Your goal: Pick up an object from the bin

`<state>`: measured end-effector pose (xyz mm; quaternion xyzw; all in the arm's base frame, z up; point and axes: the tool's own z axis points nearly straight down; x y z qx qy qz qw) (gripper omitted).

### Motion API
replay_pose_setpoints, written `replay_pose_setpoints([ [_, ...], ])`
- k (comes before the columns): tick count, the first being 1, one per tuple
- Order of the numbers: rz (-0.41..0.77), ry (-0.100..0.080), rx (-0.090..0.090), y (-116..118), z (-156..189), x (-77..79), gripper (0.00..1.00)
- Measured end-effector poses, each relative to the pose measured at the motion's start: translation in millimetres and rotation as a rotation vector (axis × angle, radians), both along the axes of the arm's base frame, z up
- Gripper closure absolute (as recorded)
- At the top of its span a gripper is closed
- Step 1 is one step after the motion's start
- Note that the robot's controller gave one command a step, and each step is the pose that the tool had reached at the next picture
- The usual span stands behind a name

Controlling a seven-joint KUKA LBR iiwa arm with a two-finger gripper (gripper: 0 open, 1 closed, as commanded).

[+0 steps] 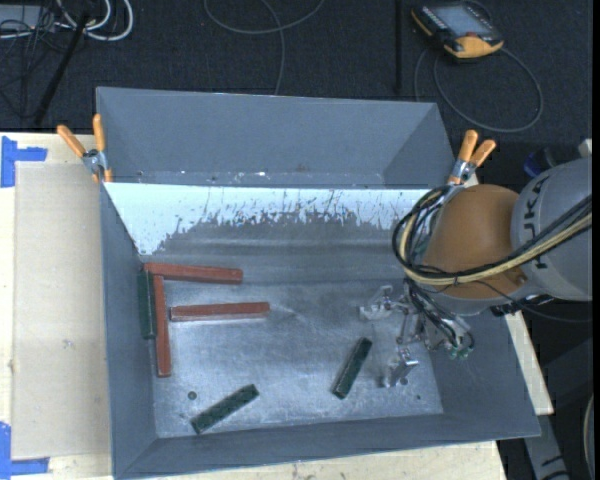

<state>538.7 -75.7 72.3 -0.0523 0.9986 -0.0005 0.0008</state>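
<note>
- Just right of the green bar (352, 367), the jaws hang low over the bin (280, 143) floor; you cannot tell whether they are spread or pressed together.
- The bar looks stiff, light and slim: grip it across its narrow width, mid-length.
- Around the bar the floor is bare, scuffed metal, likely slick. The red sticks (193, 273) lie well left, so you have room.

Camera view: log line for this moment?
pincer: over right side of bin | nearest: dark green bar, just left | held: nothing visible
</note>
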Motion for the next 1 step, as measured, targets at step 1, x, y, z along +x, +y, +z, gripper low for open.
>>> replay_pose_setpoints([
  [1, 0.0, 0.0, 0.0, 0.0, 0.0, 0.0, 0.0],
])
